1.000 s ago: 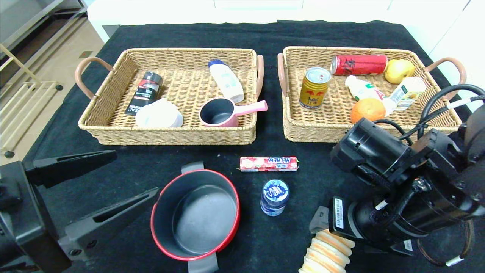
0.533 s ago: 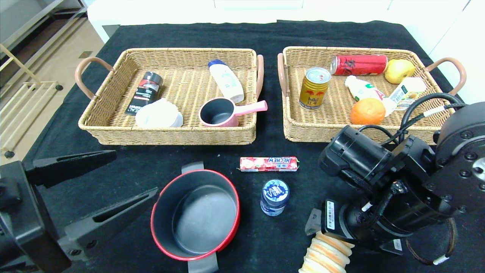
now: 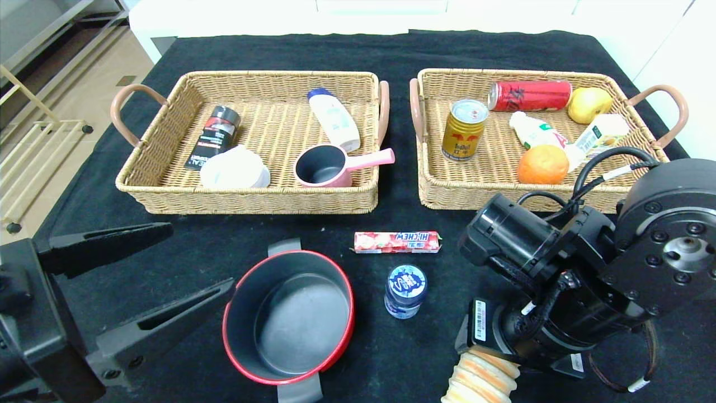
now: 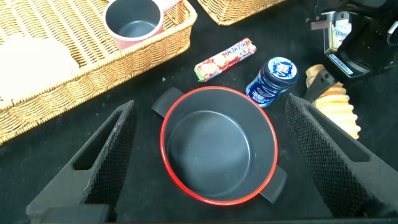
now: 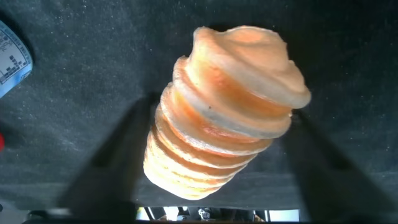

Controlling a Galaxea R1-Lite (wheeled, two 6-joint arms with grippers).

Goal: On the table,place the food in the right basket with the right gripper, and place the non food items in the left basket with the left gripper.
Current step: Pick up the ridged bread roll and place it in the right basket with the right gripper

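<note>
Beige spiral bread roll between the right gripper's [image 5: 211, 134] parted jaws.
Probably light and crumbly; grip gently at mid-height. Left gripper [image 4: 211, 155] open, idle.

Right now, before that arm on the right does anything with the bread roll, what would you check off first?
1. Right gripper over bread roll: ok.
2. Roll between its jaws: ok, wrist view shows one on each side.
3. Jaws gripping the roll: cannot tell.
4. Free space in right basket: ok, bare wicker near the gold can.
5. Left gripper clear, jaws open beside red pot: ok.
</note>
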